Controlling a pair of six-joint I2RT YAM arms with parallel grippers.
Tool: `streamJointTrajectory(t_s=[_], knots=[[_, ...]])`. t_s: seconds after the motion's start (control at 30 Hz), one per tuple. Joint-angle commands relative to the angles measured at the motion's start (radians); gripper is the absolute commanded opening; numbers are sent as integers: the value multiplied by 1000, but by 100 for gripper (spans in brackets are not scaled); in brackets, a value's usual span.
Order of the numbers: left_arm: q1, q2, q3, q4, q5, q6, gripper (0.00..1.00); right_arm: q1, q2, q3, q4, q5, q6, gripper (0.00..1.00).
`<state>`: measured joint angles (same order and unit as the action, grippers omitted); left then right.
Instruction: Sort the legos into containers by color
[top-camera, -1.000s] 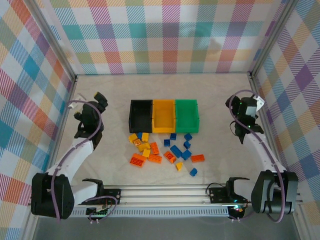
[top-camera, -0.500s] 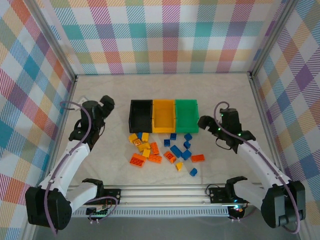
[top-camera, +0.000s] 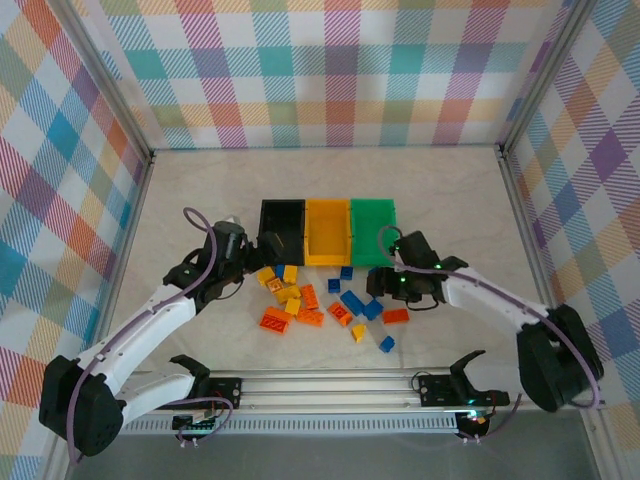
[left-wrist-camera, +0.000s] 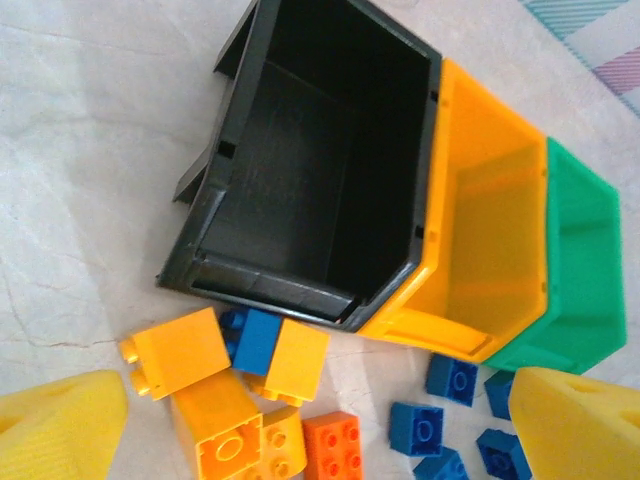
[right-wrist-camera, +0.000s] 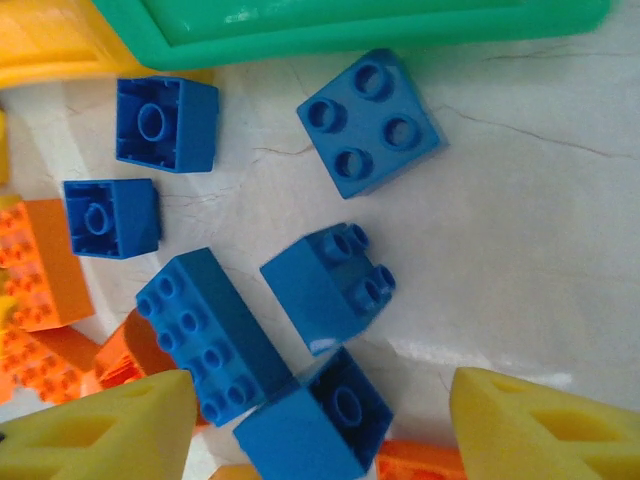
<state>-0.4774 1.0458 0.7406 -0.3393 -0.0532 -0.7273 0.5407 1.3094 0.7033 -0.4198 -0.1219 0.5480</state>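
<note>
Bins: the black bin, the orange-yellow bin and the green bin stood in a touching row on the counter, with black to the left of the orange-yellow bin and green to its right. All three looked empty.
Legos: the legos, in yellow, orange and blue, lay loose on the counter just on the near side of the orange-yellow bin. None was sorted yet.
Handling: the bricks were probably light, rigid and smooth-walled. They would not crush, but a nudge could make them skid or tip.
Where to hold: across two flat opposite walls rather than over the studs, choosing a brick whose sides were free of neighbours.
Left jaws: the left gripper was spread wide and held nothing. It hung over the yellow bricks and a small blue brick to the near left of the orange-yellow bin, by the black bin's front edge.
Right jaws: the right gripper stood apart, straddling the blue cluster to the near right of the orange-yellow bin, in front of the green bin. Whether a pad touched a brick could not be told, and nothing was lifted.
Free candidate: a square four-stud blue brick lay studs up with open sides.
</note>
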Motion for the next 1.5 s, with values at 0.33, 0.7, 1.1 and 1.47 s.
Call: streamJointTrajectory(t_s=[0.33,0.7,1.1,1.47], knots=[[-6,-59,-17,-50,-4,57,99,76,267,158,-25,137,-89,57],[-6,-62,-7,-69,-17,48,100,82,276,164,-25,139,-89,27],[-12,-108,42,-103,-56,9,100,79,47,269,-121,234,-102,20],[-12,-71,72,-213,-5,99,96,-28,384,580,-87,288,-132,21]])
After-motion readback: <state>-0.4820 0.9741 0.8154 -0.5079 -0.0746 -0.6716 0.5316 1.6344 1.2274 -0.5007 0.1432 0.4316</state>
